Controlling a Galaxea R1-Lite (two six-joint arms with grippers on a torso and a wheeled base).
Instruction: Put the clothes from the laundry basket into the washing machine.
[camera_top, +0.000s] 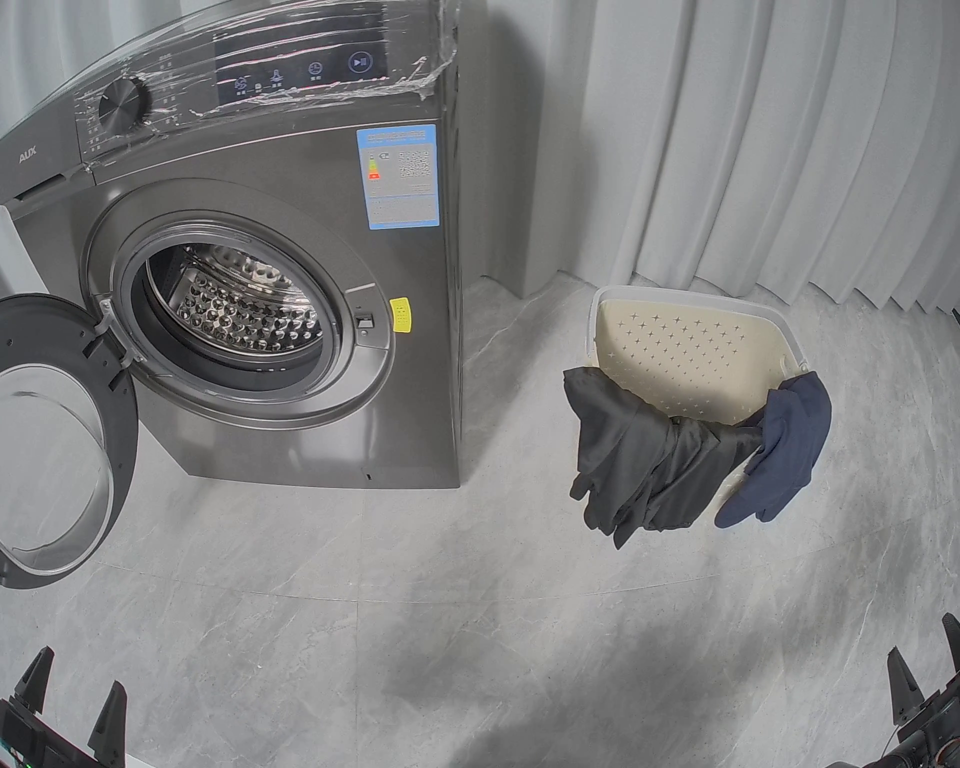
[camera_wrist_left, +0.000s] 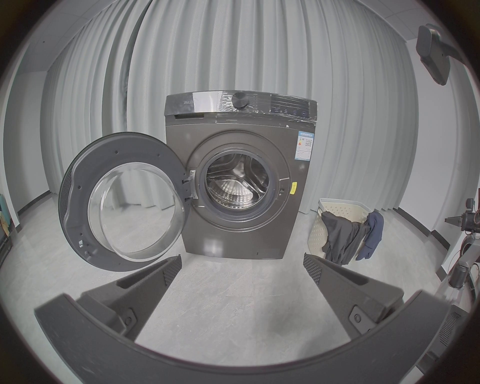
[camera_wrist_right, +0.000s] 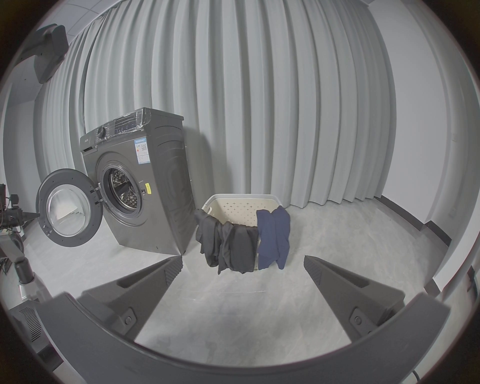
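Item: white perforated plastic laundry basket (camera_wrist_right: 240, 207), on the floor, well ahead of the right fingers (camera_wrist_right: 350, 295), which stand apart and empty.

Contents: dark grey garment (camera_wrist_right: 230, 245) and navy blue garment (camera_wrist_right: 273, 235), both draped over the rim nearest those fingers.

Item: grey front-loading washing machine (camera_wrist_left: 240, 185), round door (camera_wrist_left: 120, 200) swung open, well ahead of the left fingers (camera_wrist_left: 145, 287), likewise apart and empty.

Risk: hanging cloth pinched by a single fold may slip free or tip the probably light basket. Trailing ends may snag at the door opening.
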